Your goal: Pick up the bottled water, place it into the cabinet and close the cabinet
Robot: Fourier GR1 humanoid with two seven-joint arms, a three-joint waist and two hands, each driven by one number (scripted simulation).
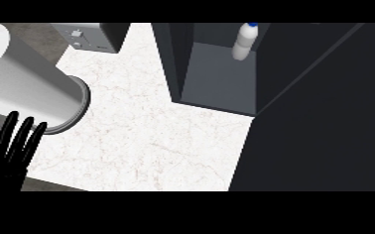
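White marble counter (147,139) fills the middle of what I see, running from its near edge up to the back. On its right side stands the cabinet (219,79), dark, its inside open toward me, and a large dark slab takes up the whole right of the view; I judge it to be the cabinet's door (315,129), swung out and not yet closed. At the counter's left edge lies a big pale cylinder (36,94) with a grey rim, and at the back left corner sits a toaster (92,37).

Inside the cabinet, at its back right, the bottle (244,42) stands upright, white with a blue cap, apart from any hand. I expect it to be light, stiff plastic, smooth and a bit slippery, easy to tip; the straight body below the neck would be the place to take it, though it seems to need no more handling.

My left hand (18,144) rests at the counter's near left corner, fingers straight and up, holding nothing. My right hand is out of sight. Nothing stands between the door and the cabinet that I can see.
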